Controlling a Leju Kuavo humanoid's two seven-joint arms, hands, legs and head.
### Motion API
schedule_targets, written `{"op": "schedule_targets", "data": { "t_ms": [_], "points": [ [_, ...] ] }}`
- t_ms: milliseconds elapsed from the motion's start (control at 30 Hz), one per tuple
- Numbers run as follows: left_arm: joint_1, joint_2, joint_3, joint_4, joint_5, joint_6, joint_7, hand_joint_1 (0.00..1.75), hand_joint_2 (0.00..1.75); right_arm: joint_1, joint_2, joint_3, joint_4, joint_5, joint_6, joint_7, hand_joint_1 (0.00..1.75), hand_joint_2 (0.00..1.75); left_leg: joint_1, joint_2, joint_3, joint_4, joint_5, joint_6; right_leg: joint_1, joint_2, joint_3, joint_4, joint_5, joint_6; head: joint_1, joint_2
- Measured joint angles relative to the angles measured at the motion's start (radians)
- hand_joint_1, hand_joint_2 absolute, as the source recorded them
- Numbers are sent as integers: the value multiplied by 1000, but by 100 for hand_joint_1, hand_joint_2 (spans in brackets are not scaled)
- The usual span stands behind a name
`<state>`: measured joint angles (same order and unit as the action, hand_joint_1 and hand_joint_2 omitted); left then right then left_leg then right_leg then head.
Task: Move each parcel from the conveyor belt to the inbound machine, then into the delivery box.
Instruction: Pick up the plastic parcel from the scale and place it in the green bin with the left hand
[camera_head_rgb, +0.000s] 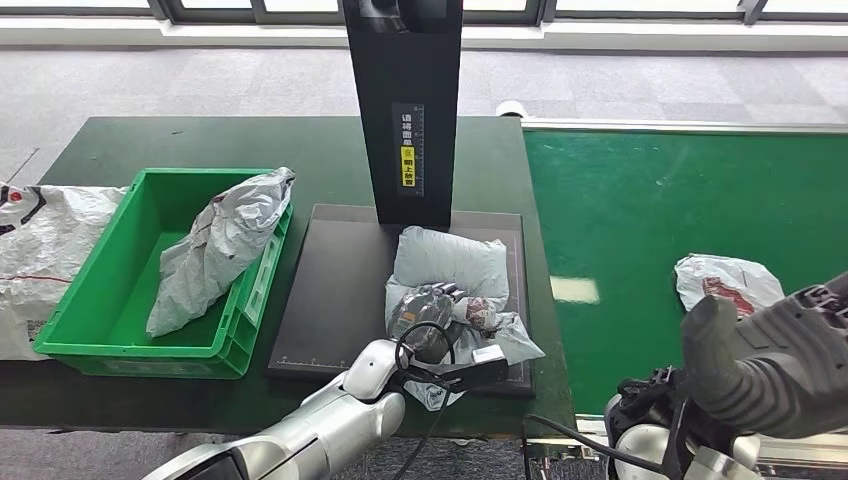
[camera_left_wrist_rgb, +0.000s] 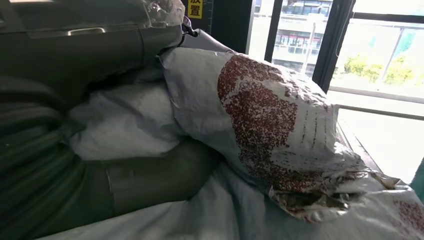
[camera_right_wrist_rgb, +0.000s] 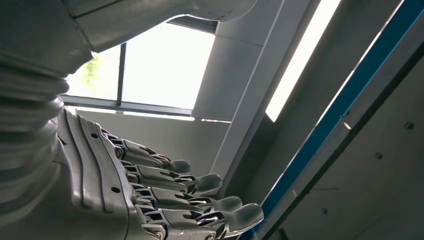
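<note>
- On the dark platform (camera_head_rgb: 330, 290) of the inbound machine (camera_head_rgb: 405, 100), the left robot hand (camera_head_rgb: 428, 312) grips a parcel (camera_head_rgb: 450, 265): a crumpled pale grey plastic bag with a speckled red-brown print.
- Low at the right, the right robot hand (camera_right_wrist_rgb: 150, 190) holds nothing, fingers extended and apart.
- Another parcel (camera_head_rgb: 728, 282) lies on the green conveyor belt (camera_head_rgb: 640, 200).
- A grey bag (camera_head_rgb: 222, 245) rests in the green delivery box (camera_head_rgb: 120, 300) on the surface (camera_head_rgb: 300, 150).

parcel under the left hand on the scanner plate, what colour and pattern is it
Pale grey parcel with a speckled dark red patch, clearest in the left wrist view.
</note>
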<state>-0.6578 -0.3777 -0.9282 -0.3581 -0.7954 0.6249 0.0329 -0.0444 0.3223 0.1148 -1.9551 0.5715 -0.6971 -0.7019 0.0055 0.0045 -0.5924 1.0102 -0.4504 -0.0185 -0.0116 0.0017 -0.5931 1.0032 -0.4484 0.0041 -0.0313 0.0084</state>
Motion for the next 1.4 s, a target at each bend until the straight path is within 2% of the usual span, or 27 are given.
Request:
{"op": "schedule_targets", "data": {
  "t_ms": [300,433,533,600,667,733,900,1100,1167,1267,1333,1400],
  "points": [
    [-21,0,-47,18,-71,-49,82,175,175,4,0,2,2,-7,0,0,0,175,0,0,5,0,-1,1,0,0,6,0,-1,0,0,0],
    [-23,0,-53,20,-117,5,118,175,175,4,0,2,2,-7,0,0,0,175,0,0,6,0,-1,2,0,0,7,0,-1,0,0,0],
    [-17,8,-48,-5,-248,60,181,175,175,4,0,2,3,-6,0,0,0,175,0,0,6,0,-1,1,0,0,6,0,-1,0,0,0],
    [7,24,-9,-75,-430,70,206,175,175,8,-1,2,3,-5,0,0,0,175,0,0,6,0,-1,1,0,0,6,0,-1,0,0,0],
    [50,45,75,-190,-621,71,213,175,175,12,-1,0,3,-4,0,0,0,175,0,0,5,0,-1,1,0,0,5,0,0,0,0,0],
    [89,68,159,-327,-726,72,228,175,175,14,-2,-3,3,-5,0,0,0,175,0,1,4,0,-1,1,0,1,3,0,-1,0,0,0],
    [121,123,268,-566,-767,72,262,175,175,23,-3,-8,3,-7,0,0,0,175,0,1,2,0,-1,1,0,1,1,0,-1,0,0,0],
    [123,227,280,-819,-773,72,375,175,175,31,-3,-17,2,-14,0,0,0,175,1,1,1,0,-1,1,1,1,0,1,-1,0,0,0],
    [127,258,284,-907,-773,72,352,175,175,31,-3,-20,2,-15,0,0,0,175,1,0,1,0,-1,1,1,0,0,1,-1,0,0,0],
    [164,278,333,-1045,-773,73,218,175,175,32,-3,-24,2,-15,0,0,0,175,1,0,0,0,-1,1,0,1,0,1,-1,0,0,0],
    [205,263,402,-1132,-773,73,94,175,175,33,-3,-28,2,-15,0,0,0,175,0,1,0,0,-1,1,0,1,-1,0,-1,0,0,0],
    [248,226,485,-1207,-773,73,-15,175,175,34,-3,-30,2,-15,0,0,0,175,0,1,0,0,-2,1,0,1,-1,0,-1,0,0,0]
  ]
}}
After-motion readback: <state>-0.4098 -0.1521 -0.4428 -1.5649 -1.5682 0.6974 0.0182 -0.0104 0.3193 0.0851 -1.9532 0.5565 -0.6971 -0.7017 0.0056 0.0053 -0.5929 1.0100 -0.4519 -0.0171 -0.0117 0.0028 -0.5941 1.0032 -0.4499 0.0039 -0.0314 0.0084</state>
